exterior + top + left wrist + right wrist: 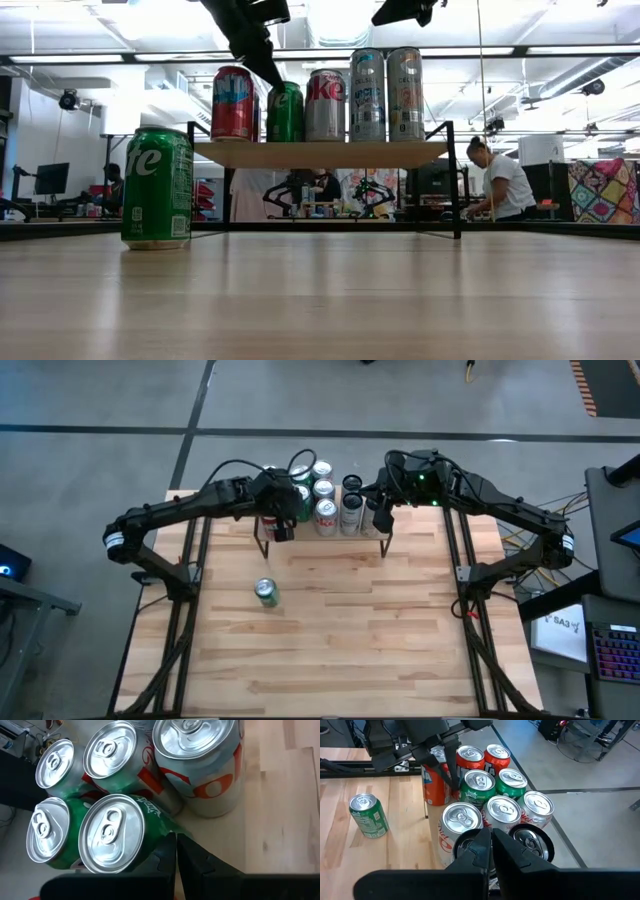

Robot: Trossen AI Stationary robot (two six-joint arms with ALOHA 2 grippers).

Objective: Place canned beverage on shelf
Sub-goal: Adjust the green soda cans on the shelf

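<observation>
On the shelf (330, 536), at the far edge of the table (350, 650), I see a tight cluster of cans standing upright; the low view shows at least five side by side on the raised board. One green can (265, 592) stands alone on the tabletop, well apart from the shelf and nearer the left arm's side. I take this as the beverage not yet placed.

Left gripper (282, 526): positioned over the left end of the shelf, fingers pressed together, holding nothing. Its wrist view shows the fingertips just beside a green can in the cluster (112, 832); I cannot tell whether they touch it.

Right gripper (381, 518): positioned over the right end of the shelf, fingers likewise pressed together and empty, just above the can tops.

Hazards, in my judgement:
- Either gripper sits close to packed cans. A sideways move before lifting clear could topple one, and a falling can may knock its neighbours off the board.
- Free space on the shelf looks scarce. Setting the loose can down against the cluster could push an edge can over the rim.
- The loose can is round and smooth; an off-centre pinch may tip or roll it.
</observation>
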